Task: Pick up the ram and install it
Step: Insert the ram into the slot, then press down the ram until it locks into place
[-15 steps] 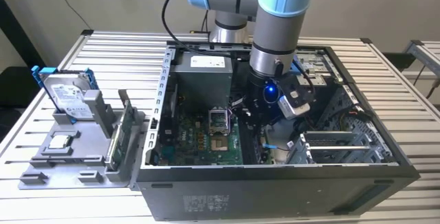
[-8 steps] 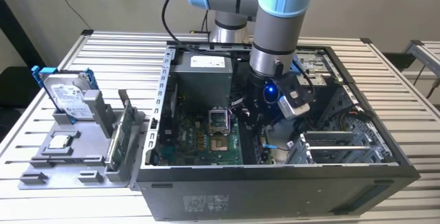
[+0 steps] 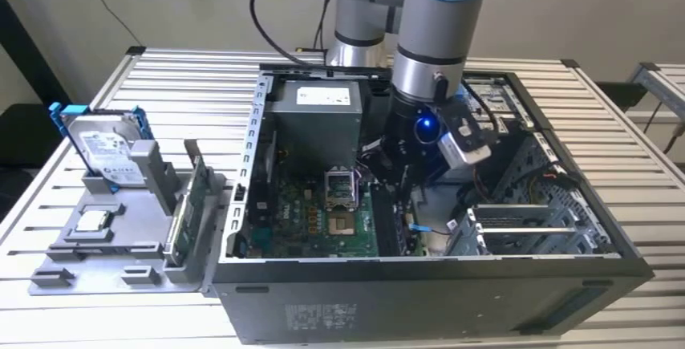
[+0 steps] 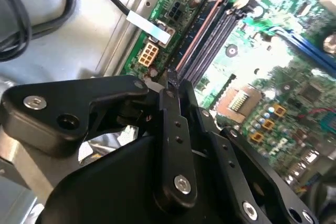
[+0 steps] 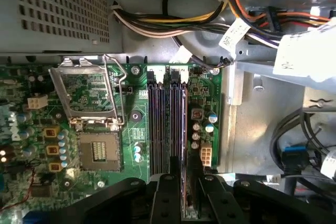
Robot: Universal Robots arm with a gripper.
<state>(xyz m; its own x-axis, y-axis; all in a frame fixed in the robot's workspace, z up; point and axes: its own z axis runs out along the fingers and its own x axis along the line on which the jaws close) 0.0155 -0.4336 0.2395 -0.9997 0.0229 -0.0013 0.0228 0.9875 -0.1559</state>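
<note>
My gripper [image 3: 413, 204] is low inside the open computer case [image 3: 428, 297], over the memory slots [image 5: 161, 124] of the green motherboard. In both wrist views the black fingers [image 5: 167, 198] stand close together. They are slightly open around the ram [image 5: 185, 145], a thin dark stick seen edge-on. The ram lies in line with the slot nearest the board's edge, at or just above it; I cannot tell whether it is seated. In the second wrist view my gripper [image 4: 169, 90] sits at the near end of the slots [image 4: 210, 30], and the fingers hide most of the ram.
The open CPU socket [image 5: 97, 150] lies beside the slots. The grey power supply [image 3: 316, 120] and bundled cables [image 5: 173, 24] crowd the far end. A grey stand on the exterior view's left carries a hard drive in a blue bracket [image 3: 102, 144] and a green board on edge [image 3: 188, 213].
</note>
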